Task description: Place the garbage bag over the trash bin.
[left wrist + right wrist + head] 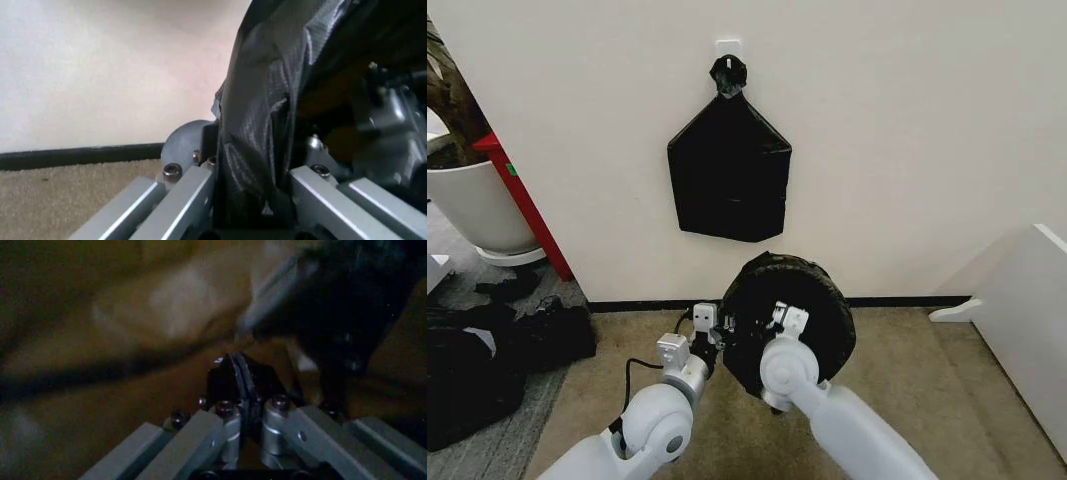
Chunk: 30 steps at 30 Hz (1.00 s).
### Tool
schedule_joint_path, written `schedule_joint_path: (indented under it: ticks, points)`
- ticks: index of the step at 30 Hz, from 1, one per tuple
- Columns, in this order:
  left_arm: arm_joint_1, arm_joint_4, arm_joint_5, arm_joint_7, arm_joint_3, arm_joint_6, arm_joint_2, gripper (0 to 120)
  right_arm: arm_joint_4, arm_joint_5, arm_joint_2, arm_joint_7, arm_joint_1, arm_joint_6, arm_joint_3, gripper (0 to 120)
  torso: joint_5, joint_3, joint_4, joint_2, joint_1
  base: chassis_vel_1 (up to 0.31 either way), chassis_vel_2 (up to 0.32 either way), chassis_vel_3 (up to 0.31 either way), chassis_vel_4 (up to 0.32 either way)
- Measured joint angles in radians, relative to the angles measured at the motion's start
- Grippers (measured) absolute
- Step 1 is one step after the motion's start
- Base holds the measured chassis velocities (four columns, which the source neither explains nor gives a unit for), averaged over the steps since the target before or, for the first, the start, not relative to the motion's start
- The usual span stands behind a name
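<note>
Open beige carpet (pixel 907 370) to the right of the black-wrapped round bin (pixel 789 322), up to the white slanted panel (pixel 1027 320) at far right. Narrower strip of carpet to the left, bounded by the black bags and cables on the floor (pixel 497 355).

Behind the bin: cream wall (pixel 907 140) with black baseboard (pixel 637 305), close to the far rim. Flat black house-shaped bag bundle (pixel 729 175) hung above on the wall.

Near side of bin taken up by both arms: left gripper (pixel 709 328) at the left rim, crinkly black plastic bag film (pixel 267 125) between its fingers; right gripper (pixel 785 318) down inside the bin, fingers pressed together.

Far left: large white plant pot (pixel 472 205) and red upright panel (pixel 522 200), close together.
</note>
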Motion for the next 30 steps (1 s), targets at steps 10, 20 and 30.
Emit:
schedule_joint_path:
  ticks: [10,20,30]
  points:
    - [0.002,-0.027,-0.01,0.001,-0.009,0.004,0.011,0,-0.158,-0.043,0.01,-0.063,-0.011,-0.012,0.065,0,0.0002,0.0,-0.0002,0.0,0.0,0.0,0.0,0.0,0.0]
    - [0.008,-0.009,0.006,0.004,-0.009,0.004,0.005,0,0.0,-0.032,-0.013,-0.022,-0.049,-0.004,0.035,0,0.0,0.0,-0.0002,0.0,0.0,0.0,0.0,0.0,0.0]
    - [0.029,-0.032,0.009,0.008,-0.015,0.003,0.01,0,-0.086,-0.066,-0.01,-0.033,-0.047,0.004,0.073,0,0.0,0.0,-0.0002,0.0,0.0,0.0,0.0,0.0,0.0]
